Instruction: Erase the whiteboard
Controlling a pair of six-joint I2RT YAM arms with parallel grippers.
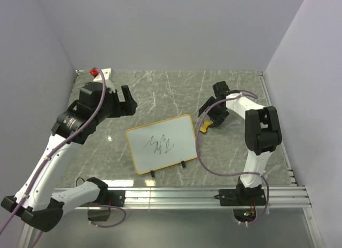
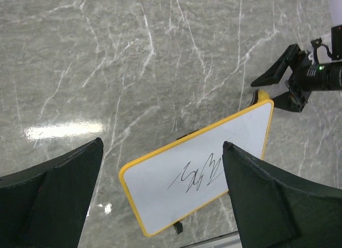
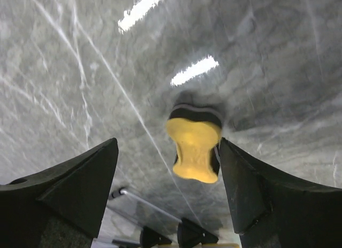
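One scribbled whiteboard (image 1: 162, 144) (yellow eraser (image 1: 204, 126) beside right hand (image 1: 210, 117))

One whiteboard (image 1: 176, 131). One scribble (image 1: 160, 146) on it. Two black feet (image 1: 152, 173) at its near edge. One yellow eraser (image 3: 193, 149). Two arms (image 1: 259, 136). Two grippers: left gripper (image 2: 163, 146), right gripper (image 3: 168, 144); two fingers each, four in all. One small red object (image 1: 94, 72), far left corner. One table (image 1: 160, 93).
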